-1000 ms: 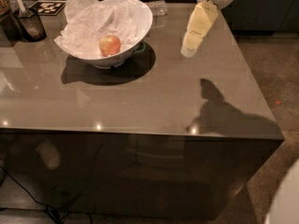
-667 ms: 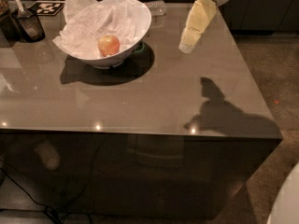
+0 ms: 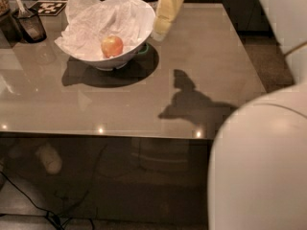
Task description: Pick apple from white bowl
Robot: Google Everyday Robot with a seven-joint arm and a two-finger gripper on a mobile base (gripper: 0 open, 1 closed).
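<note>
The apple (image 3: 112, 46), yellow-orange with a red blush, lies inside the white bowl (image 3: 125, 55) on crumpled white paper (image 3: 98, 23). The bowl stands at the back of the grey table (image 3: 144, 104), left of centre. My gripper (image 3: 164, 20) hangs above the table just right of the bowl's rim, its pale yellowish fingers pointing down and to the left. It holds nothing and is apart from the apple.
A dark container with a utensil (image 3: 29, 23) stands at the far left. A black-and-white marker tag (image 3: 50, 7) lies behind the bowl. My white arm (image 3: 261, 162) fills the lower right. The gripper's shadow (image 3: 192, 102) falls on the table's right half.
My gripper has moved left, closer to the bowl's right rim. My arm now fills the lower right. The apple and bowl stay in place.
</note>
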